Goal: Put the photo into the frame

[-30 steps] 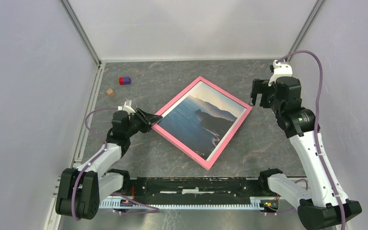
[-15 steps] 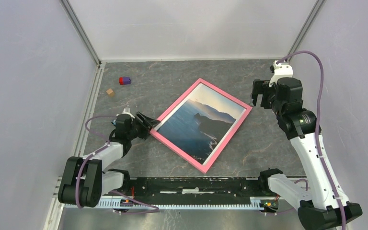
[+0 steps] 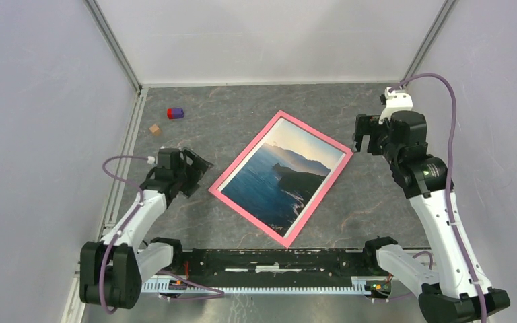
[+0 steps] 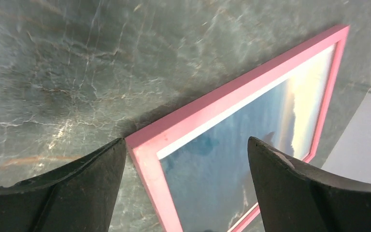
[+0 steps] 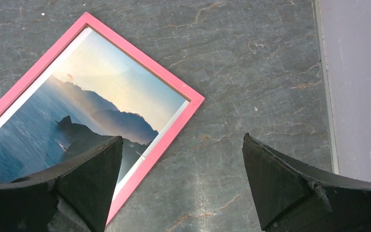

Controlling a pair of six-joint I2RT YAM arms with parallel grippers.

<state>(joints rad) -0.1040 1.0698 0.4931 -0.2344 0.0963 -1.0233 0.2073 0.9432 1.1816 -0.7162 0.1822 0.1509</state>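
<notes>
Grey table [image 3: 377, 202], pink frame [image 3: 317, 131], blocks [image 3: 175, 113] overhead only

Each wrist view's edge cuts off the frame [image 4: 232, 96].

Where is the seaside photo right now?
Seen from above, the photo sits inside the pink frame, askew in the middle of the table, between the left claw at its left corner and the right claw near its right corner.

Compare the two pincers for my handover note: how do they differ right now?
The left pincer sits low and tilted beside the frame's left corner. The right pincer hangs higher, pointing down near its right corner. Both are open and empty.
</notes>
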